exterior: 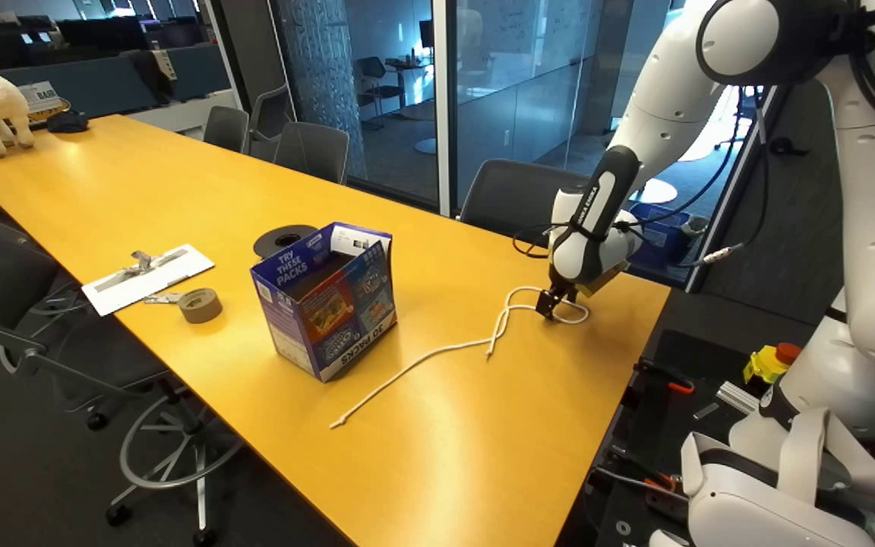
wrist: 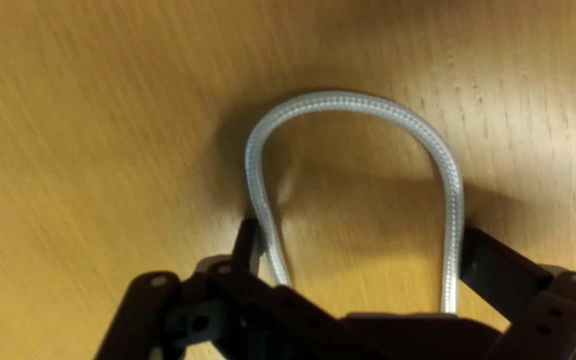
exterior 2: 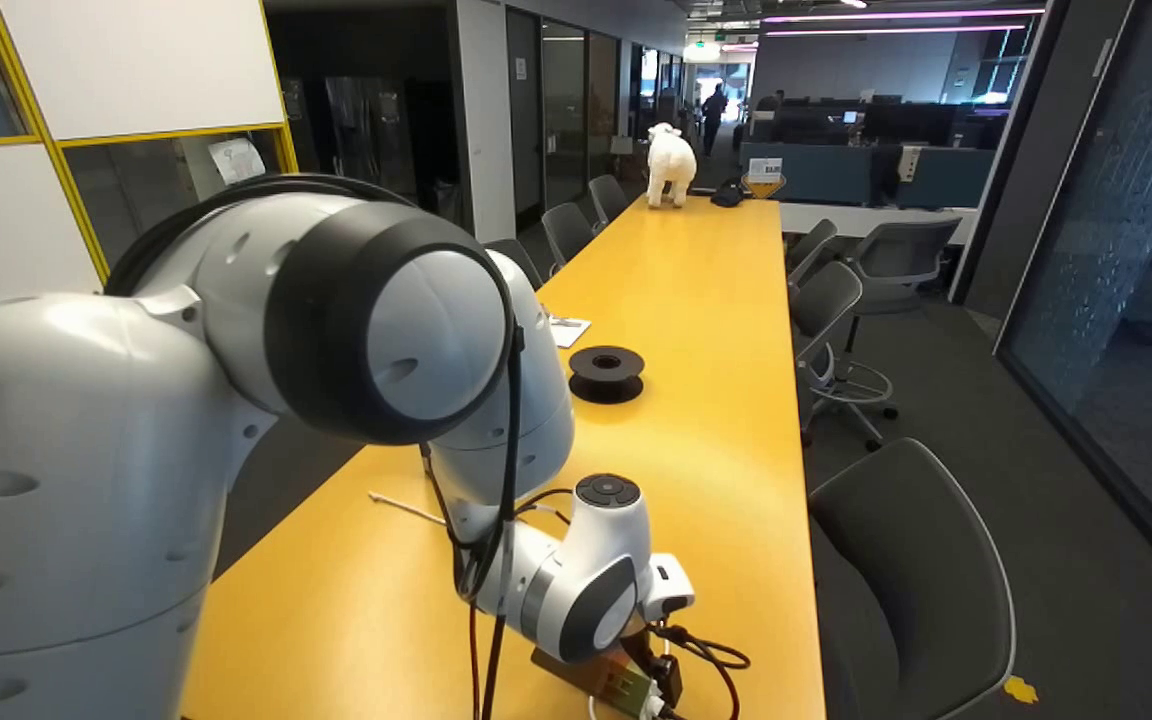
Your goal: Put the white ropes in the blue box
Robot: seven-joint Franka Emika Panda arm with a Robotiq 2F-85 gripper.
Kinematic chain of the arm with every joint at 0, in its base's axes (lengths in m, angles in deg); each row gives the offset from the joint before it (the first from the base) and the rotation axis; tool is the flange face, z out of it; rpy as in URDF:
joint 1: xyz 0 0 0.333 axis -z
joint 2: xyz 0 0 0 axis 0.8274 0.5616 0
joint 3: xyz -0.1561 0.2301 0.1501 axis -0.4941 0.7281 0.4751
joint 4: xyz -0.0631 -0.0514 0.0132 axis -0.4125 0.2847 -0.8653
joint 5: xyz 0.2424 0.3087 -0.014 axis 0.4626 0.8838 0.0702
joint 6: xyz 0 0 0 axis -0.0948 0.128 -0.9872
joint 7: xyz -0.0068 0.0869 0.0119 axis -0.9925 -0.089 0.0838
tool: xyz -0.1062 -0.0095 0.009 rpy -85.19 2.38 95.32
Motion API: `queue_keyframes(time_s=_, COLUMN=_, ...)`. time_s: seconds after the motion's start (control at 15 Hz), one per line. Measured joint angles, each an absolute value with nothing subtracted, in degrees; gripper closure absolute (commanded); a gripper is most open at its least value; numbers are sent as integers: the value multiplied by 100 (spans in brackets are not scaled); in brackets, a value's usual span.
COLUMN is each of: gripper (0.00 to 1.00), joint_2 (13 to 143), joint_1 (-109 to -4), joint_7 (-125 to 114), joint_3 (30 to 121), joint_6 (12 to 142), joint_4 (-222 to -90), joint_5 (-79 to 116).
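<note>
Gripper (wrist: 361, 235) near a robot-end corner of table (exterior: 475, 456), jaws apart; loop of rope (wrist: 335, 100) between, legs crosswise to closing.

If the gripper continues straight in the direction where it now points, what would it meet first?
Probably the tabletop: the open gripper points down at it, with a loop of white rope between its fingers. Whether the fingertips touch the tabletop, I cannot tell.

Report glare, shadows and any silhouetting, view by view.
In an exterior view, whitish glare on the long yellow wood-grained table; in the wrist view, soft dark shadows beside the thin white braided rope; in an exterior view, a distant figure darkly silhouetted.
</note>
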State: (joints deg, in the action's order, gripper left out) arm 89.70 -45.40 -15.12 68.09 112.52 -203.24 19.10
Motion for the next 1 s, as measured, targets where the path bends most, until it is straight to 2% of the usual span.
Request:
queue_keyframes(time_s=0.2, gripper=0, joint_2=8979, joint_1=-4532, joint_7=-1512, joint_3=6822, joint_6=11252, joint_4=-20323, joint_5=1911)
queue_keyframes(time_s=0.27, gripper=25, joint_2=8979, joint_1=-4523, joint_7=-1512, joint_3=6831, joint_6=11252, joint_4=-20322, joint_5=1912)
queue_keyframes(time_s=0.4, gripper=33, joint_2=8977, joint_1=-4481, joint_7=-1512, joint_3=6865, joint_6=11253, joint_4=-20318, joint_5=1924)
queue_keyframes(time_s=0.67, gripper=66, joint_2=8936, joint_1=-4307, joint_7=-1515, joint_3=6977, joint_6=11253, joint_4=-20313, joint_5=1977)
queue_keyframes(time_s=1.0, gripper=100, joint_2=8937, joint_1=-4097, joint_7=-1520, joint_3=7240, joint_6=11245, joint_4=-20313, joint_5=2041)
